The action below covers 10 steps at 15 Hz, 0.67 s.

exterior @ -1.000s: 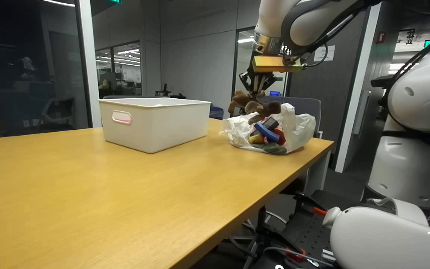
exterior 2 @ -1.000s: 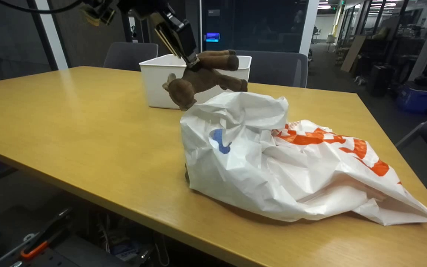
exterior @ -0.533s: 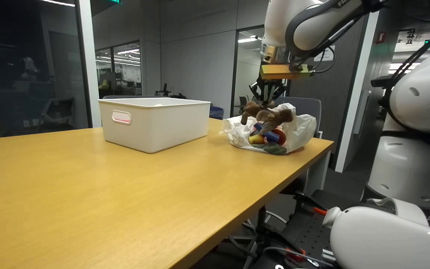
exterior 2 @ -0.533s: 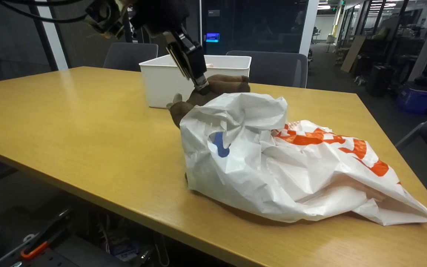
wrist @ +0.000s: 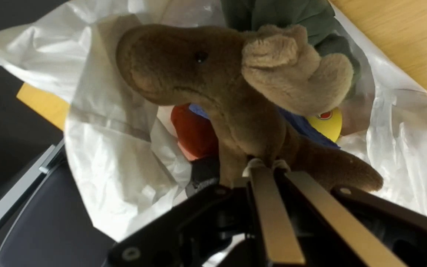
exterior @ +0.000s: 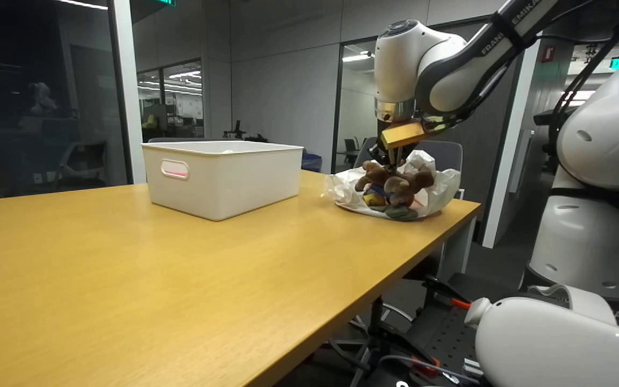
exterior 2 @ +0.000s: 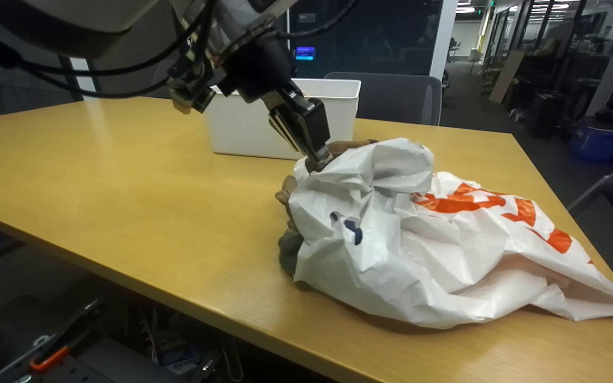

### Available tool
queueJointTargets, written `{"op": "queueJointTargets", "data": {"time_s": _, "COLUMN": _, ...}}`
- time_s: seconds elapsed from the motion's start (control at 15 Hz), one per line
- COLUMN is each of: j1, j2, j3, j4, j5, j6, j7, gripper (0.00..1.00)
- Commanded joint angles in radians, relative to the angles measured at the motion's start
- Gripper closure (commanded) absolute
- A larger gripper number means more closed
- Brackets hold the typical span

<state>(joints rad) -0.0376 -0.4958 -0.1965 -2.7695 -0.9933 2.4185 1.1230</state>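
Observation:
My gripper [wrist: 266, 165] is shut on the body of a brown plush moose [wrist: 241, 107] with paler antlers. It holds the moose low at the mouth of a white plastic bag [exterior 2: 418, 250]. In an exterior view the moose [exterior: 402, 185] is in front of the bag's opening, over the things inside. In the wrist view a red thing [wrist: 195, 131], a blue thing [wrist: 300, 124], a yellow thing [wrist: 330, 126], a black thing [wrist: 204, 170] and a dark green thing [wrist: 295, 15] show around the moose. In an exterior view the bag hides most of the moose [exterior 2: 349, 146].
A white bin [exterior: 223, 183] with handle holes stands on the wooden table [exterior: 180, 279], also seen behind the gripper in an exterior view [exterior 2: 253, 130]. The bag lies near the table's edge. Grey chairs [exterior 2: 386, 101] stand around the table.
My gripper has moved down with the moose, from above the bag to its mouth. The bag has shifted and creased a little, and the dark green thing shows more. The bin has not moved.

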Motion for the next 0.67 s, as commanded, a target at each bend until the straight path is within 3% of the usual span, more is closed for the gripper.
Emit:
{"op": "queueJointTargets", "data": {"time_s": 0.0, "j1": -0.037, "j2": 0.033, "j3": 0.081, "j4": 0.000, "j5": -0.203, "j6": -0.030, "j7": 0.150, "gripper": 0.98}}
{"op": "queueJointTargets", "data": {"time_s": 0.07, "j1": -0.070, "j2": 0.046, "j3": 0.124, "j4": -0.001, "j5": -0.215, "j6": -0.020, "j7": 0.165, "gripper": 0.70}}
{"op": "queueJointTargets", "data": {"time_s": 0.13, "j1": -0.065, "j2": 0.054, "j3": 0.132, "j4": -0.002, "j5": -0.241, "j6": -0.029, "j7": 0.191, "gripper": 0.69}}
{"op": "queueJointTargets", "data": {"time_s": 0.6, "j1": -0.048, "j2": 0.070, "j3": 0.148, "j4": -0.002, "j5": -0.306, "j6": -0.024, "j7": 0.275, "gripper": 0.17}}
